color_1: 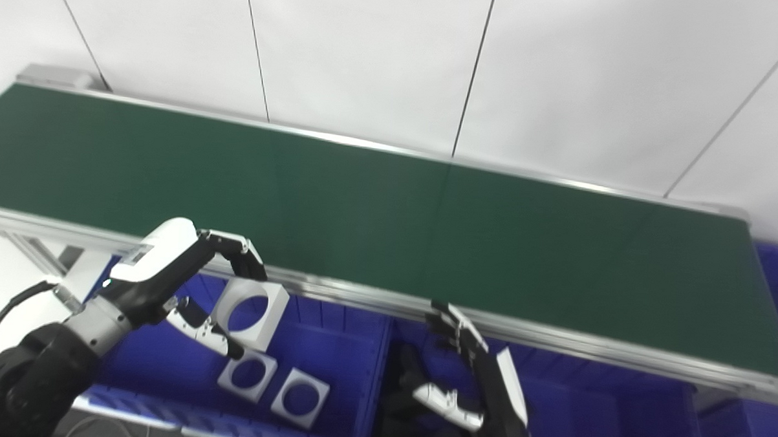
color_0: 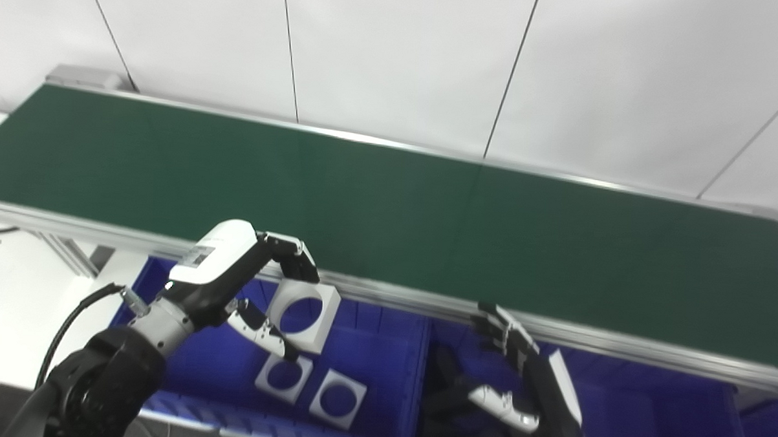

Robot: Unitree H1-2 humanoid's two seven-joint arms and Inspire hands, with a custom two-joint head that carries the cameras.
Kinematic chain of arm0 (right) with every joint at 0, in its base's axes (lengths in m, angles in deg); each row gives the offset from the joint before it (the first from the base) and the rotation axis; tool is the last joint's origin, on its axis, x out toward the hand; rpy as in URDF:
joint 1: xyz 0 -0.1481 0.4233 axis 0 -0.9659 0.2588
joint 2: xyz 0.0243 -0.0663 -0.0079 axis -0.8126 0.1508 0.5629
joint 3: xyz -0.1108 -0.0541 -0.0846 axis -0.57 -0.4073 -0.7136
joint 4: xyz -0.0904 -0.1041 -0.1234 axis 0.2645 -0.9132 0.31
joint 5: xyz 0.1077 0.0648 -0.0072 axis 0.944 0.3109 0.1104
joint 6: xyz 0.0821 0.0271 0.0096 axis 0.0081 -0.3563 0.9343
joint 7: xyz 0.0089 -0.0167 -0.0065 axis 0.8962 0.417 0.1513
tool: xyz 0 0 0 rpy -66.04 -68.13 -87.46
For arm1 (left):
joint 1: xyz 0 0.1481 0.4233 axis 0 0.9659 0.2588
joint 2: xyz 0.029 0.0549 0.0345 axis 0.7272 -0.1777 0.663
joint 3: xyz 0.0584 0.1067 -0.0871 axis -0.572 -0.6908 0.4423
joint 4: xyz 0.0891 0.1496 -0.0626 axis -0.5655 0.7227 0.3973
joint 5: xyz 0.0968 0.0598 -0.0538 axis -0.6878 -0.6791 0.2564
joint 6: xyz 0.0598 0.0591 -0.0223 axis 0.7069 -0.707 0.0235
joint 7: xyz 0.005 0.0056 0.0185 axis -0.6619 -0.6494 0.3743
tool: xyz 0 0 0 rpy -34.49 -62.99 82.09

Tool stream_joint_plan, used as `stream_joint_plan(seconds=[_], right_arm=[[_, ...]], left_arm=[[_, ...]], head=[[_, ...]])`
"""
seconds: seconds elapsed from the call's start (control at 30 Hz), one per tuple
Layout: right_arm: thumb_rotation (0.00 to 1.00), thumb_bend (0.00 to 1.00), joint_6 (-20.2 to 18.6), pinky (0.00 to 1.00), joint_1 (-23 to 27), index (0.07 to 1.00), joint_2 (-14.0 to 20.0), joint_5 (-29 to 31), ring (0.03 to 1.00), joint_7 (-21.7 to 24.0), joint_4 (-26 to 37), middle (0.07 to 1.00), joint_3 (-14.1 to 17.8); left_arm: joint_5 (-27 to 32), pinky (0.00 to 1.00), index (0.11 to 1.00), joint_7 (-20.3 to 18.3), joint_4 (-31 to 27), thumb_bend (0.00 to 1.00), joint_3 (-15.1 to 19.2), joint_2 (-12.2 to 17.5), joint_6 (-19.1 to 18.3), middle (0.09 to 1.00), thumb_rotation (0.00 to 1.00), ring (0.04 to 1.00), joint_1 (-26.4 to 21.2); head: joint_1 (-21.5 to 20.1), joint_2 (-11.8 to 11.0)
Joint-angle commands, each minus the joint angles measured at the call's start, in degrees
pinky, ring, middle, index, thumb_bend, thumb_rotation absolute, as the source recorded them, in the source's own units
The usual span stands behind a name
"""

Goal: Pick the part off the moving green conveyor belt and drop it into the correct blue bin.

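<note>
**White part held over the left bin, release still to come**

White and square with a round hole, the part (color_0: 303,313) sits pinched in the left robot hand (color_0: 257,291), fingers on its top edge and thumb below, hanging above the left blue bin (color_0: 384,348). Two matching parts (color_0: 310,387) already lie on that bin's floor, so this looks like the correct bin. The risk is a tilted release: the part hangs close under the conveyor's rail, and could clip it or land on edge against the pieces below (a judgement only). The green conveyor belt (color_0: 428,207) shows nothing on it. Further right, the right robot hand (color_0: 519,372) waits with fingers spread, holding nothing, over the neighbouring bin (color_0: 648,402).
</note>
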Motion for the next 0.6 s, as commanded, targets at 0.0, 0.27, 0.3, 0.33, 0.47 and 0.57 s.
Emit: stream_joint_plan(seconds=[0.0, 0.27, 0.3, 0.33, 0.47, 0.57], right_arm=[[0.48, 0.73, -0.8, 0.73, 0.3, 0.869, -0.3, 0.3, 0.796, 0.1, 2.4, 0.814, 0.4], [0.51, 0.74, -3.2, 0.72, 0.4, 0.866, -0.1, 0.3, 0.785, 0.5, 4.8, 0.808, 0.6], [0.52, 0.75, -3.2, 0.72, 0.3, 0.867, -0.1, 0.3, 0.786, 0.5, 5.0, 0.808, 0.6], [0.52, 0.75, -3.2, 0.71, 0.3, 0.868, 0.0, 0.3, 0.786, 0.6, 5.0, 0.809, 0.6], [0.52, 0.75, -3.3, 0.71, 0.2, 0.866, -0.1, 0.5, 0.786, 0.6, 5.1, 0.807, 0.8], [0.51, 0.76, -3.1, 0.72, 0.2, 0.864, -0.2, 0.6, 0.786, 0.5, 4.8, 0.806, 1.0]], left_arm=[[0.6, 0.63, 0.485, 0.4, -0.5, 0.52, 0.0, 0.2, 0.9, 0.491, 0.00, 0.569, 0.1], [2.3, 0.59, 0.497, 0.3, 3.2, 0.52, -1.1, -2.3, 0.3, 0.473, 0.00, 0.525, 1.0], [2.2, 0.58, 0.500, 0.5, 3.8, 0.52, -1.3, -2.5, 0.7, 0.468, 0.00, 0.516, 1.1], [2.3, 0.58, 0.500, 0.8, 4.6, 0.52, -1.5, -2.7, 1.3, 0.467, 0.00, 0.514, 1.2], [0.7, 0.59, 0.508, 1.8, 6.9, 0.52, -2.9, -3.0, 3.0, 0.450, 0.00, 0.502, 1.1], [-1.1, 0.60, 0.512, 1.9, 8.9, 0.52, -4.4, -2.6, 4.5, 0.444, 0.00, 0.503, 0.7]], head=[[0.4, 1.0], [0.6, 2.9], [0.7, 2.9], [0.7, 2.9], [0.8, 2.9], [0.3, 3.0]])
